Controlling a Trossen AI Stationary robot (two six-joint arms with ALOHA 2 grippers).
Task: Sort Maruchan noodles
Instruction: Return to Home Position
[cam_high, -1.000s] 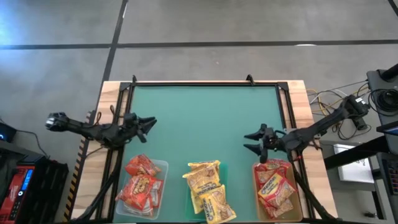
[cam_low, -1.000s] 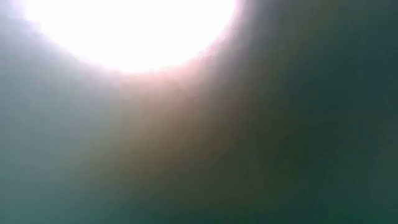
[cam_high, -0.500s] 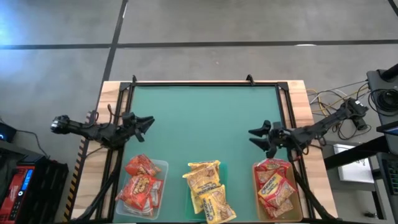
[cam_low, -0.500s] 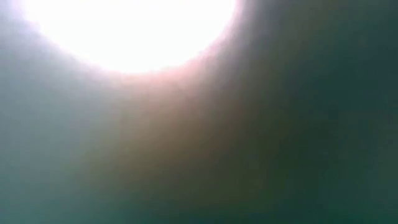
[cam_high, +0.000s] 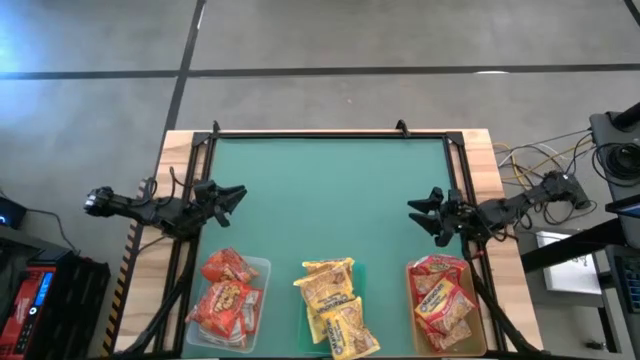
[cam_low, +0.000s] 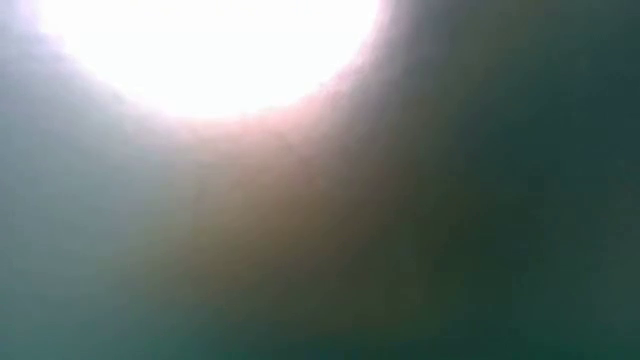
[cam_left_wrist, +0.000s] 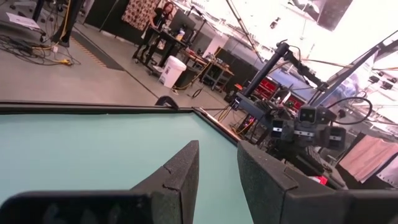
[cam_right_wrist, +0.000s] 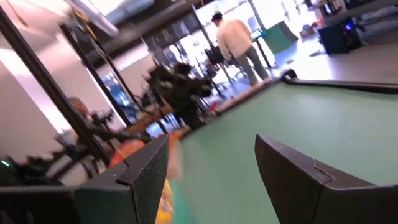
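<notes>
Over the right side of the green surface (cam_high: 330, 185), the right gripper (cam_high: 421, 217) hovers open and empty. Opposite it, the left gripper (cam_high: 238, 198) hangs with its fingers parted. Along the near edge lie the noodles: red packets (cam_high: 225, 295), yellow packets (cam_high: 333, 300) and red-orange packets (cam_high: 440, 300), each pile seemingly in its own tray (cam_high: 264, 268).

Along the table's (cam_high: 330, 185) near edge, Maruchan noodles (cam_high: 333, 305) lie piled in the left tray (cam_high: 264, 267), middle tray (cam_high: 357, 282) and right tray (cam_high: 479, 318). Behind the left one hangs the left gripper (cam_high: 238, 198) — behind the right one, the right gripper (cam_high: 422, 220).
</notes>
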